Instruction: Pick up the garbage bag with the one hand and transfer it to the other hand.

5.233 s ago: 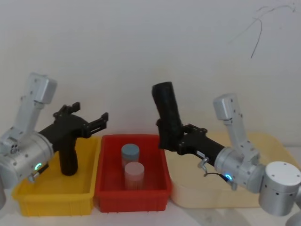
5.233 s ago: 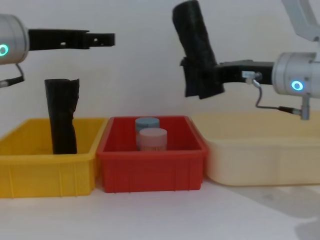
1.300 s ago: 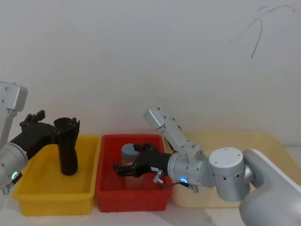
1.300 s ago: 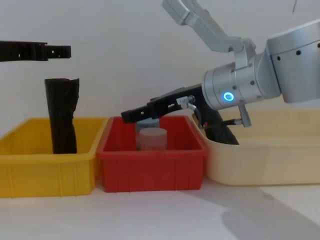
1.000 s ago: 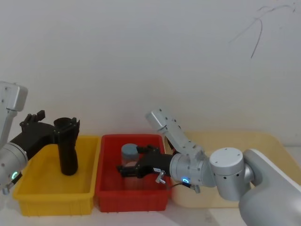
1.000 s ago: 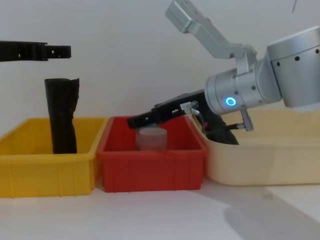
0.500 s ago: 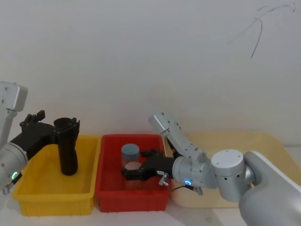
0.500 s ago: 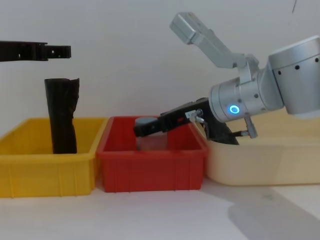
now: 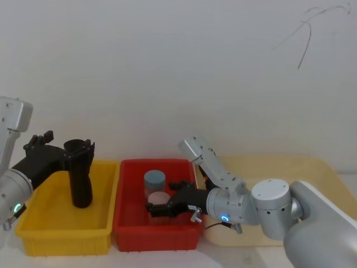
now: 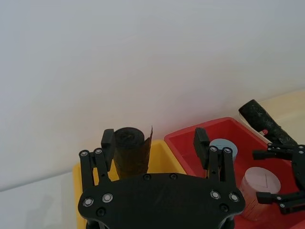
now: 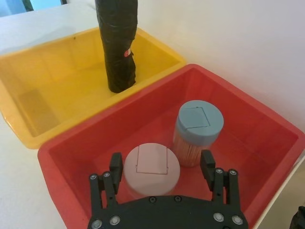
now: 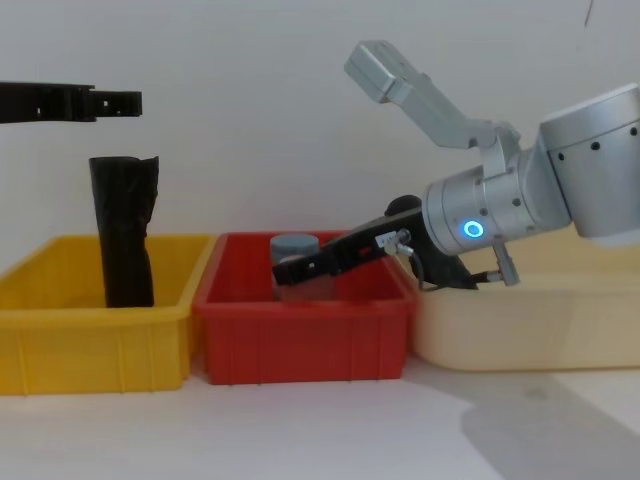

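**Inspector A:** Nearest item first. State of the right claw [image 11: 161, 160]?

**Inspector B:** Fingers spread wide and gripping nothing. It is low inside the red bin [image 12: 300, 340], with the pink-lidded canister [image 11: 151, 168] between its fingers. The blue-lidded canister [image 11: 198, 120] stands just beyond.

**Inspector A:** And the garbage bag [image 10: 261, 118]?

**Inspector B:** Lying on its side in the beige tray [image 12: 520, 330], back beside that claw's wrist. Neither claw holds it.

**Inspector A:** The left claw [image 10: 153, 137]?

**Inspector B:** Also spread and empty, hanging above the slimmer roll [image 10: 129, 152], which stands upright in the yellow bin [image 9: 61, 234] below it.

**Inspector A:** Progress?

**Inspector B:** My judgement is that no handover is in hand. With the bag resting free in the tray, the right claw has already carried it and set it down
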